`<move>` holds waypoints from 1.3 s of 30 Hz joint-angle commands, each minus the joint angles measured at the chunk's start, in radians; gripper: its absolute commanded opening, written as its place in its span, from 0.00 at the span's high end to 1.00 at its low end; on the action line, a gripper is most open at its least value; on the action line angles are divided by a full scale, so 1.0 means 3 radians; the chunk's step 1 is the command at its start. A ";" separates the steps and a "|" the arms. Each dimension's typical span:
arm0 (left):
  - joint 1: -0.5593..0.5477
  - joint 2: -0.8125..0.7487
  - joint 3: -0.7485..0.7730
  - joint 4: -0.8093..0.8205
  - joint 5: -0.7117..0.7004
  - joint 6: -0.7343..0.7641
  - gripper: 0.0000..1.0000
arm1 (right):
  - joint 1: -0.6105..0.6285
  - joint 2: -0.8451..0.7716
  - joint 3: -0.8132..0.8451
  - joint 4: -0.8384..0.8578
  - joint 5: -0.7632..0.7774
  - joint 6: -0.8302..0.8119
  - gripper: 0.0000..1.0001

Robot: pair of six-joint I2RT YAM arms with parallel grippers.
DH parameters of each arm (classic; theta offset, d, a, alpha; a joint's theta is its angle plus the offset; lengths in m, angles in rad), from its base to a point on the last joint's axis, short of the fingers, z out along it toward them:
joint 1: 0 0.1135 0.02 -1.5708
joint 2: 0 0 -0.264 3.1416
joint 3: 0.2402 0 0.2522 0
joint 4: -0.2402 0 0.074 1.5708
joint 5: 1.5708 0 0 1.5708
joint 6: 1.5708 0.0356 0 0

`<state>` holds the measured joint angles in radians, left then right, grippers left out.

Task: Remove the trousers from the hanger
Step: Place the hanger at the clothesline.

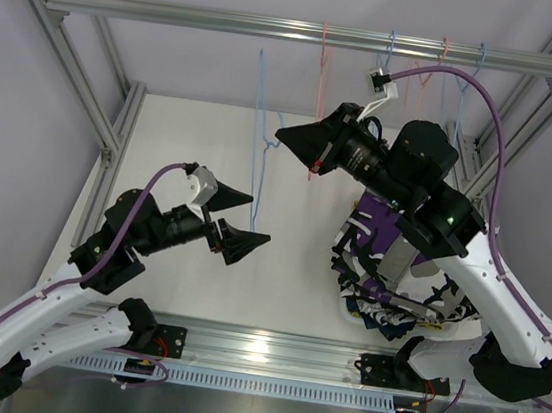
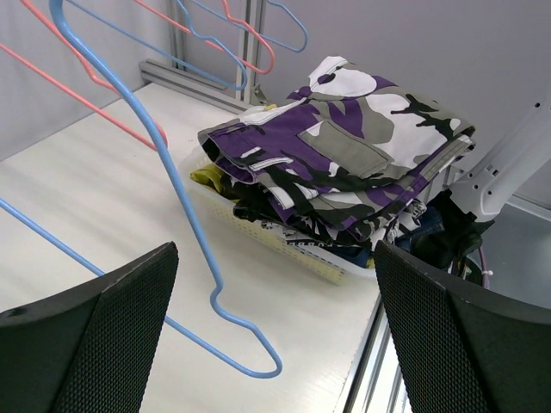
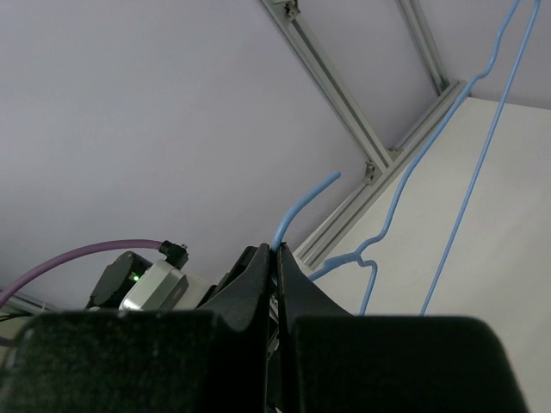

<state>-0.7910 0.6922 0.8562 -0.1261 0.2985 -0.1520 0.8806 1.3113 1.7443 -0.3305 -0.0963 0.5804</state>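
Observation:
The trousers [image 1: 384,242] lie folded in a stack in a white basket [image 1: 355,314] at the right. In the left wrist view the top pair is purple, white and black camouflage [image 2: 349,155], with a yellow-green one [image 2: 205,176] and a navy one [image 2: 430,237] lower down. My right gripper [image 1: 287,135] is shut on the hook of an empty blue hanger [image 1: 257,154], which shows in its wrist view [image 3: 297,211] rising from the closed jaws [image 3: 277,254]. My left gripper [image 1: 244,220] is open and empty just below it; the hanger's lower corner [image 2: 185,198] hangs between its fingers [image 2: 275,344].
Several empty pink and blue hangers [image 1: 323,66] hang from the aluminium top rail [image 1: 179,15], also seen in the left wrist view [image 2: 232,52]. Frame posts [image 1: 115,126] stand at both sides. A metal rail [image 1: 268,352] runs along the near edge.

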 commanded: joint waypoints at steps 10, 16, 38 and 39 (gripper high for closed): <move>0.0034 0.0101 0.0060 0.0139 0.0125 -0.0158 0.01 | 0.0229 -0.0050 -0.0205 0.0432 -0.0154 0.0095 1.00; 0.0034 0.0178 0.0091 0.0062 0.0069 -0.0153 0.05 | 0.0454 0.0001 -0.0180 0.0555 -0.0134 0.0065 1.00; 0.0034 0.0208 0.0132 0.0021 0.0176 -0.0173 0.97 | 0.0746 -0.0071 -0.0190 0.0468 0.0275 -0.0232 1.00; 0.0034 0.0203 0.0132 0.0016 0.0196 -0.0168 0.99 | 0.0741 -0.0066 -0.0190 0.0463 0.0300 -0.0242 1.00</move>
<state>-0.7826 0.7654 0.8566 -0.1371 0.3153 -0.2131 1.1069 1.3121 1.6760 -0.2264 -0.0643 0.5453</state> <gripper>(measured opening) 0.026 0.018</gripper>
